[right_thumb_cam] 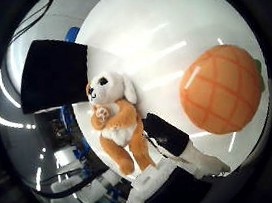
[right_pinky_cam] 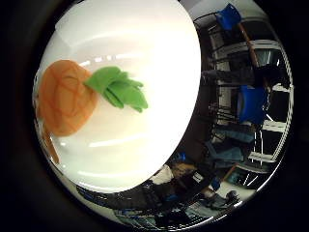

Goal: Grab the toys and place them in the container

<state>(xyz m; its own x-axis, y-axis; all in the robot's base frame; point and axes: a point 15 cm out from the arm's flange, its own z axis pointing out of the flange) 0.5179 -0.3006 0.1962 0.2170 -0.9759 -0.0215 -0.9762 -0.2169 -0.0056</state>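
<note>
**Desk:** What does the palm's thumb-side view show nearest the camera?

**Photographer:** The robot's white-and-black hand (right_thumb_cam: 176, 159), its fingers reaching in from the edge. One black-tipped finger (right_thumb_cam: 165, 134) lies just beside the leg of a small orange-and-white plush dog (right_thumb_cam: 114, 122). Whether it touches the dog cannot be told. The fingers look fairly straight and hold nothing that can be seen, so the hand reads as released.

**Desk:** And past the dog?

**Photographer:** A round orange plush pineapple with a stitched grid and green felt leaves (right_pinky_cam: 72, 96). Both toys lie apart on a white round bench (right_pinky_cam: 145, 38). The pineapple fills only a small part of both views, so the palm is still some way from it.

**Desk:** Any container?

**Photographer:** A black boxy shape (right_thumb_cam: 55, 79) stands at the bench's far side, beyond the dog. It may be the container, but its inside is hidden, so its contents cannot be told. Neither visible toy is in it.

**Desk:** Which step, then?

**Photographer:** By the look of it, the reach toward a toy. Next the fingers would need to curl round the dog or the pineapple, lift it clear, then carry it over to the container.
</note>
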